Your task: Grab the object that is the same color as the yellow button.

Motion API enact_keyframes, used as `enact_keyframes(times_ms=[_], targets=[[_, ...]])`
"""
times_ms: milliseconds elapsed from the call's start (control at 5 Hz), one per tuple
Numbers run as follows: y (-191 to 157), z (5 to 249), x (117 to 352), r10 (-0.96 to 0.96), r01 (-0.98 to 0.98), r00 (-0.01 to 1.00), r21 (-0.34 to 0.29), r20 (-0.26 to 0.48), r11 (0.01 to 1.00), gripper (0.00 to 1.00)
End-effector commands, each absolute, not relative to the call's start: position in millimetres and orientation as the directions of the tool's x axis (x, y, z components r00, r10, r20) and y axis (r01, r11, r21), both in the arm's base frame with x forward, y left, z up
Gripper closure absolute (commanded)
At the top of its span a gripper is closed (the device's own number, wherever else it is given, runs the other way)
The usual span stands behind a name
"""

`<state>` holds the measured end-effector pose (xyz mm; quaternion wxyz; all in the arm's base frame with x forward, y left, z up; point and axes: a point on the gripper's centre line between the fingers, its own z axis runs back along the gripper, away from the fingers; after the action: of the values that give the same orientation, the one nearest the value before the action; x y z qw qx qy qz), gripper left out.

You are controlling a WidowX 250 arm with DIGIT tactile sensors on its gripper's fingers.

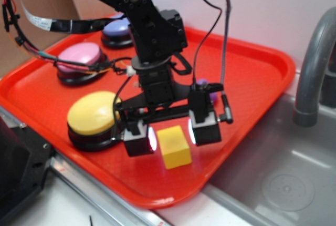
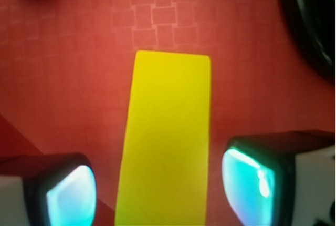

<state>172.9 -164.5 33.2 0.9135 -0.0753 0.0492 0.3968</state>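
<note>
Yellow cube (image 1: 175,146) sits on the red tray (image 1: 252,84), close to the tray's near edge, toward its right end. Hand (image 1: 172,134) is spread, one finger on each side of the cube, pads low near the tray surface. Wrist view confirms it: cube (image 2: 165,142) runs up the middle, left pad (image 2: 71,197) and right pad (image 2: 247,184) both show a red gap to the cube's faces, so no contact on either side. Cube is flat on the tray, not lifted as far as visible.

Yellow button (image 1: 93,114), dome on a black base, is just left of the hand, near the same near edge; its black base shows at the top right edge of the wrist view (image 2: 310,21). Farther along the left side sits the pink button (image 1: 80,60), then the blue-purple button (image 1: 117,30) toward the far left corner. A small purple object (image 1: 209,90) lies behind the hand, mostly hidden by the finger mount; shape unclear. Right of the tray: grey sink basin (image 1: 283,178) and faucet (image 1: 314,63).
</note>
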Motion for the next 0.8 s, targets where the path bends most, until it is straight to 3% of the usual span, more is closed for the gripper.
enact_keyframes(times_ms=[0, 200, 400, 600], targets=[[-164.3, 41.5, 183.1, 0.724, -0.740, 0.673, -0.132, -0.150, 0.660, 0.00], [-164.3, 41.5, 183.1, 0.724, -0.740, 0.673, -0.132, -0.150, 0.660, 0.00], [-168.0, 18.9, 180.0, 0.724, -0.747, 0.664, -0.139, -0.186, 0.650, 0.00], [-171.1, 12.8, 177.2, 0.720, -0.748, 0.662, -0.126, -0.207, 0.651, 0.00]])
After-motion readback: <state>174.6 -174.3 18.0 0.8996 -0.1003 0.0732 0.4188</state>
